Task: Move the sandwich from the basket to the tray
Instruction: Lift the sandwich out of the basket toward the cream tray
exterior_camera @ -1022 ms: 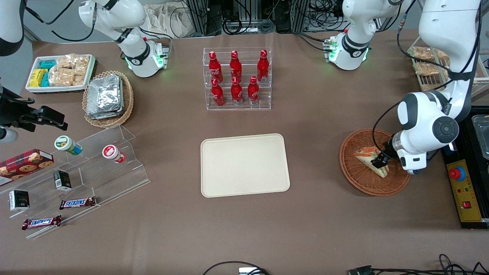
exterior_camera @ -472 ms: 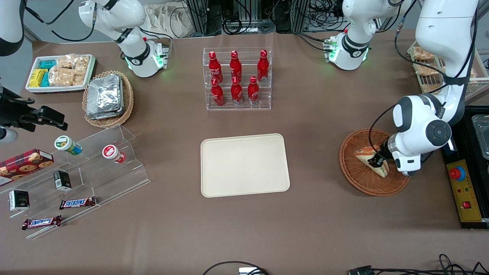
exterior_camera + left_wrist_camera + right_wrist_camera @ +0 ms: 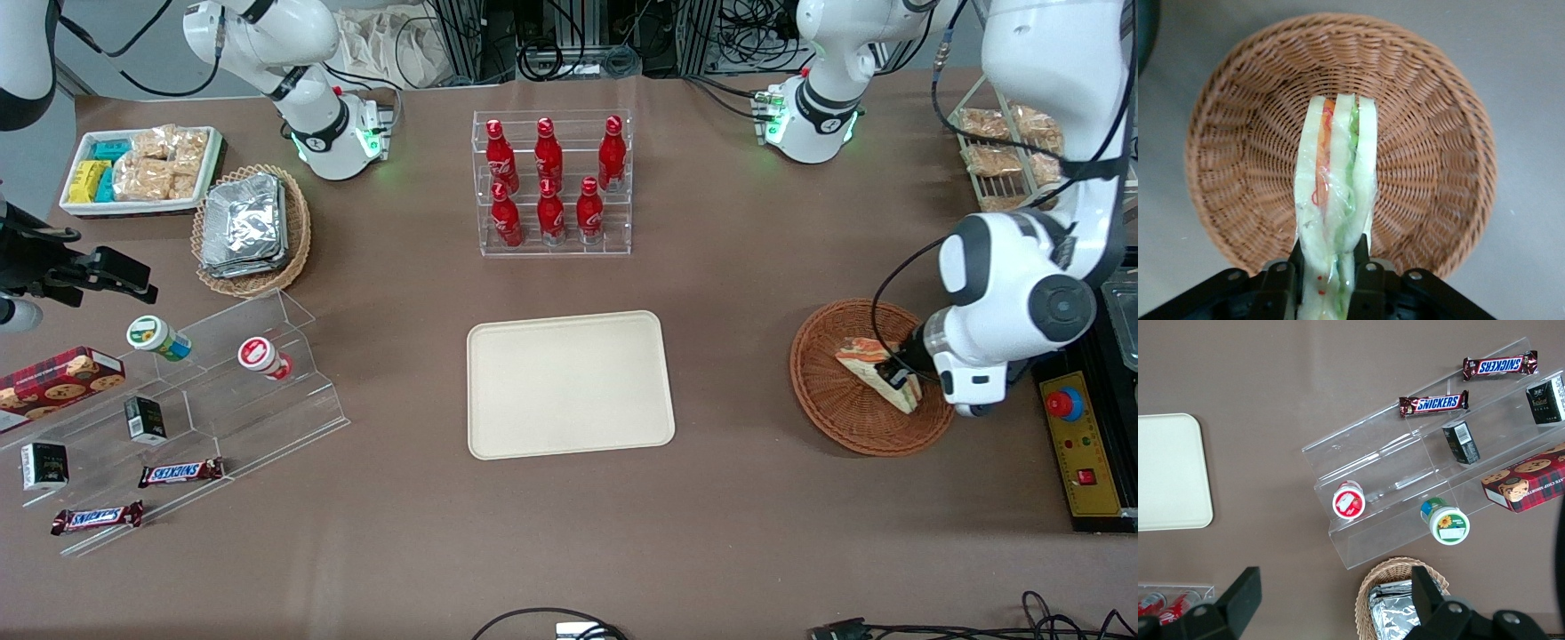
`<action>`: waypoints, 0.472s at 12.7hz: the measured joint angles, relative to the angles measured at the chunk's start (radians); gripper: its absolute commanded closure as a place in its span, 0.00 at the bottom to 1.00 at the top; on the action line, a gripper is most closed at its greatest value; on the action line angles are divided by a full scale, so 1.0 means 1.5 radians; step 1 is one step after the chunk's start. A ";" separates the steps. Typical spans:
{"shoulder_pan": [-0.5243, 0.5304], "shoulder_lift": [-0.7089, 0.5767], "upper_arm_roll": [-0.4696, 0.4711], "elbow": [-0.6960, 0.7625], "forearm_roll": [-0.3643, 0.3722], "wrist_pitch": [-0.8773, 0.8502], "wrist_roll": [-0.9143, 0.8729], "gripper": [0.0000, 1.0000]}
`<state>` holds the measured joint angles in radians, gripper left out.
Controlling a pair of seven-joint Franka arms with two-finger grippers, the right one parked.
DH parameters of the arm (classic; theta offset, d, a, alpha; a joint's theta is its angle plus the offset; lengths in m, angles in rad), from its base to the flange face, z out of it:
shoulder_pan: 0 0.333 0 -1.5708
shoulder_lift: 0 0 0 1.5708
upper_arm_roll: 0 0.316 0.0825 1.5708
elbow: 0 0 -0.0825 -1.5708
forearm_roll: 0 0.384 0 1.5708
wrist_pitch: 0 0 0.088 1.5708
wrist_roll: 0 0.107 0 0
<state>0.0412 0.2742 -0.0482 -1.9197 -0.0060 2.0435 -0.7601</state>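
Above the basket (image 3: 1338,143), the gripper (image 3: 1331,270) has its fingers closed on the wide end of the sandwich (image 3: 1337,200), which hangs clear of the weave, pointed end outward. It looks light and soft, and the clear wrap is probably slippery, so gentle pressure across the bread faces seems wise. Toward the table's middle, well apart, lies the tray (image 3: 569,384).

A brown matte cloth covers the long table (image 3: 729,533), evenly lit from above. At its edge farthest from the front camera, metal frame racks (image 3: 551,36) stand amid tangled black cables (image 3: 613,58), and more cables (image 3: 1022,622) trail along the nearest edge
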 measured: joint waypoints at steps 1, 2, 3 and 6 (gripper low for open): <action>0.000 -0.009 0.000 0.033 0.000 -0.052 0.022 1.00; 0.000 -0.016 -0.001 0.075 0.000 -0.110 0.044 1.00; -0.001 -0.019 -0.005 0.127 -0.001 -0.166 0.067 1.00; -0.002 -0.012 -0.076 0.255 -0.006 -0.242 0.108 1.00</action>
<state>0.0377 0.2556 -0.1621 -1.5377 -0.0151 1.6804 -0.5985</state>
